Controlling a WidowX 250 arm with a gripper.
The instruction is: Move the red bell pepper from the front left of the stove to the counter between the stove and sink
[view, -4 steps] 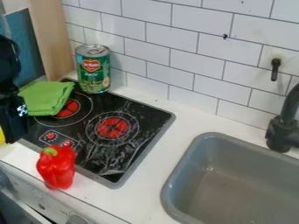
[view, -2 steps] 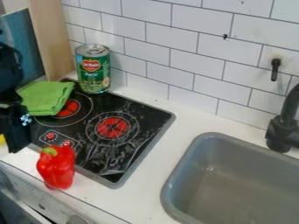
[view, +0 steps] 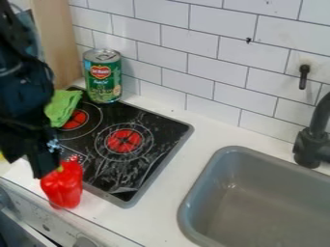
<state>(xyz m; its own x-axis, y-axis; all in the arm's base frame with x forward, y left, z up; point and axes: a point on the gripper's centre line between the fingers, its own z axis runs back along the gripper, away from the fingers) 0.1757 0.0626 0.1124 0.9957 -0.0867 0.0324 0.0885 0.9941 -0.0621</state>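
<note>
A red bell pepper (view: 62,187) stands upright at the lower left of the view, on the white counter (view: 169,200) just in front of a black stovetop (view: 158,137). Its long axis runs up and down, with the stem end pointing up and the rounded bottom on the counter. My black hand (view: 32,165) is right over the upper left side of the pepper, its lower part pointing down and hiding some of the stem end. I cannot tell whether my hand is released or clenched, nor whether it touches the pepper. My dark arm (view: 19,91) comes in from the upper left. Behind the pepper, the stovetop has red burner markings, one (view: 124,140) near its middle and another under the edge of a crumpled green cloth (view: 61,107), which my arm partly covers. A green can (view: 103,79) with a metal lid stands upright at the stovetop's back corner, beside a pale wooden panel (view: 57,38). Below the counter's front edge is a light panel with knobs (view: 37,212). To the right is a gray sink (view: 261,205), with a black faucet (view: 312,147) at its back. White brick-shaped tiles (view: 219,62) cover the wall, where a small black hook (view: 303,77) is fixed.
</note>
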